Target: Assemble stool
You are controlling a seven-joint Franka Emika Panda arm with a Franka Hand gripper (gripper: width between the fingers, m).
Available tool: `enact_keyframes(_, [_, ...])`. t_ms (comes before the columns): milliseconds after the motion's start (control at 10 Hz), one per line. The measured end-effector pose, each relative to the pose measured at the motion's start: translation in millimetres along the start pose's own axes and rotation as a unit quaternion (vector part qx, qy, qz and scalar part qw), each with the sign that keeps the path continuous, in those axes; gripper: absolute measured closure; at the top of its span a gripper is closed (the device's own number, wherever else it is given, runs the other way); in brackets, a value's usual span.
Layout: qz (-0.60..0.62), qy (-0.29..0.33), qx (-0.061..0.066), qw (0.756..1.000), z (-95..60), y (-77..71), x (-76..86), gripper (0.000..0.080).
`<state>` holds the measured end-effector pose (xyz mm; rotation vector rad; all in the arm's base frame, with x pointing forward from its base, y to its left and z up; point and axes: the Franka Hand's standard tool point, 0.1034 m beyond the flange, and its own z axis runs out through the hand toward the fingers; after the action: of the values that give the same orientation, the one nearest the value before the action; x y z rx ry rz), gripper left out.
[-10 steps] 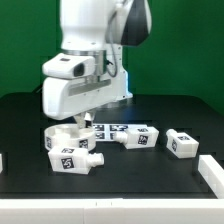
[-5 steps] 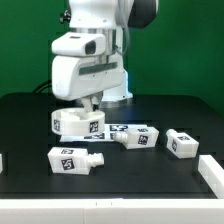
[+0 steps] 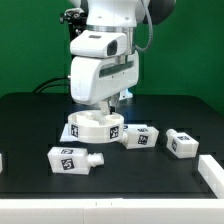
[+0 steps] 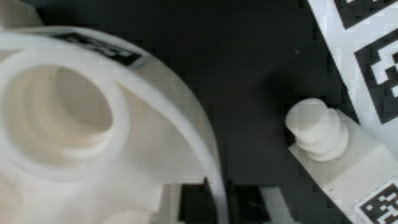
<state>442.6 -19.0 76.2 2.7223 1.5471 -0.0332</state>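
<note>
The stool's round white seat (image 3: 94, 126) with square tags on its rim is near the table's middle. It fills the left half of the wrist view (image 4: 89, 110), hollow side showing. My gripper (image 3: 101, 108) is shut on the seat's rim, and the wrist view shows the thin wall pinched at the gripper (image 4: 217, 205). The seat hangs just above the table. Three white legs lie loose: one in front (image 3: 74, 160), one right beside the seat (image 3: 140, 137), one further to the exterior view's right (image 3: 183, 143). The beside leg's peg (image 4: 326, 128) shows in the wrist view.
The marker board (image 3: 122, 127) lies flat under and behind the seat, and its tags show in the wrist view (image 4: 365, 45). White blocks sit at the table's edges on the exterior view's right (image 3: 211, 175) and left (image 3: 2, 160). The table top is black.
My gripper has carried the seat toward the exterior view's right, from beside the front leg to next to the middle leg. The legs have not moved.
</note>
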Motion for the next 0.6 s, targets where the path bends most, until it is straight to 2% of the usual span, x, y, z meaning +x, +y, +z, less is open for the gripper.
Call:
enact_keyframes(100, [0.0,-0.001,0.001,1.0,1.0,-0.8,-0.1,0.0774])
enact_keyframes(200, [-0.009,-0.003,0.0,1.0,1.8,1.7,8.3,0.0774])
enact_keyframes(300, [-0.038,-0.001,-0.004,0.999,3.4,12.8,38.5,0.0774])
enact_keyframes(400, [-0.057,-0.001,-0.002,0.998,9.1,21.2,61.2,0.0774])
enact_keyframes(500, [-0.084,0.0,-0.002,0.996,15.5,21.7,64.1,0.0774])
enact_keyframes(600, [-0.107,-0.002,-0.003,0.994,21.3,9.9,53.7,0.0774])
